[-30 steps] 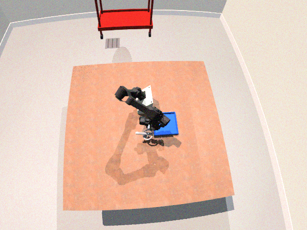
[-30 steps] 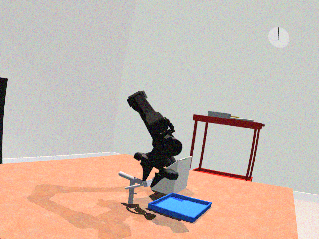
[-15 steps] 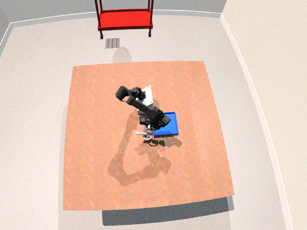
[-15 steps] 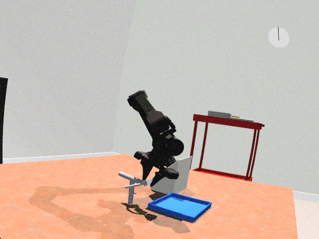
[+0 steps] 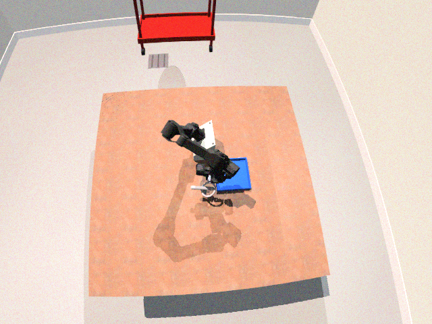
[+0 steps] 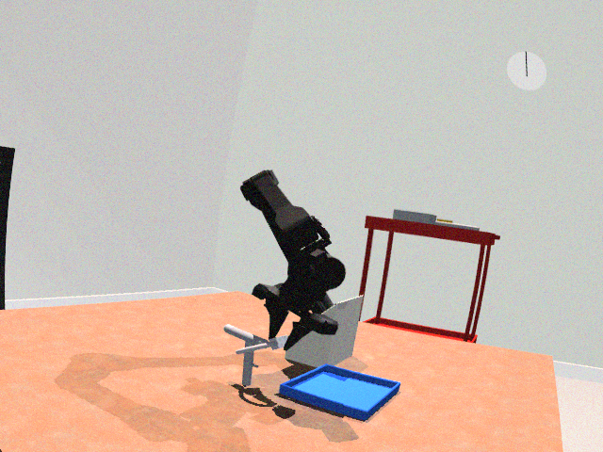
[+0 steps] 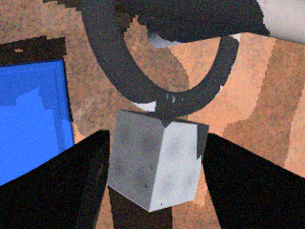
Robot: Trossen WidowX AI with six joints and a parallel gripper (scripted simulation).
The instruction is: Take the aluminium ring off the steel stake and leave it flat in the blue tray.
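The aluminium ring (image 5: pixel 208 196) (image 6: pixel 252 347) (image 7: pixel 119 62) is off the table and tilted, still around the steel stake (image 6: pixel 247 372) just under its cross-bar (image 6: pixel 237 332) (image 5: pixel 198 187). My gripper (image 5: pixel 210 179) (image 6: pixel 282 342) (image 7: pixel 156 141) is shut on the ring's grey welded tab (image 7: pixel 152 162), on the side toward the tray. The blue tray (image 5: pixel 240 181) (image 6: pixel 335 406) (image 7: pixel 29 119) lies empty just right of the stake. In the wrist view the ring looks dark, and the stake's light grey cross-bar shows at the upper right.
A white upright panel (image 5: pixel 209 133) (image 6: pixel 331 335) stands behind the tray by the arm's base. A red cart (image 5: pixel 174 28) (image 6: pixel 428 228) stands on the floor beyond the orange table (image 5: pixel 139 209).
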